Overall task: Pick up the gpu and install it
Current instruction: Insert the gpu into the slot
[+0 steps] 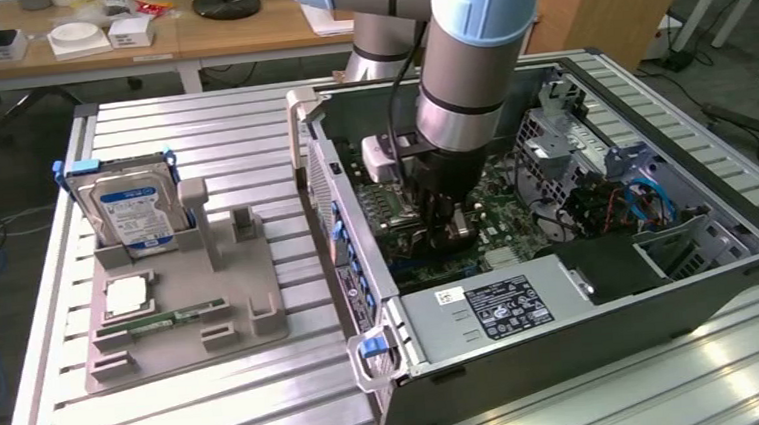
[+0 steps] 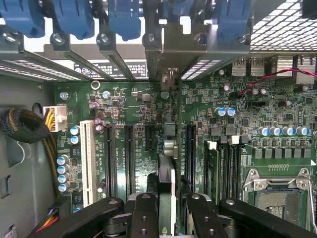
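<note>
Exterior view: the black gripper point(image 1: 445, 230) reaches down into the open dark-grey metal computer case point(image 1: 706, 295), over its green motherboard point(image 1: 507, 219).

Wrist view: the jaws, partly closed, clamp the thin gpu point(image 2: 167, 168) edge-on, standing upright over the motherboard's black slots point(image 2: 130, 153), its silver bracket toward the case's rear wall.

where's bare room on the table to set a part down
Bare slatted table behind the grey parts tray, and in front of it along the near edge. Crowded: the tray itself, with the hard drive, and inside the open computer case.
</note>
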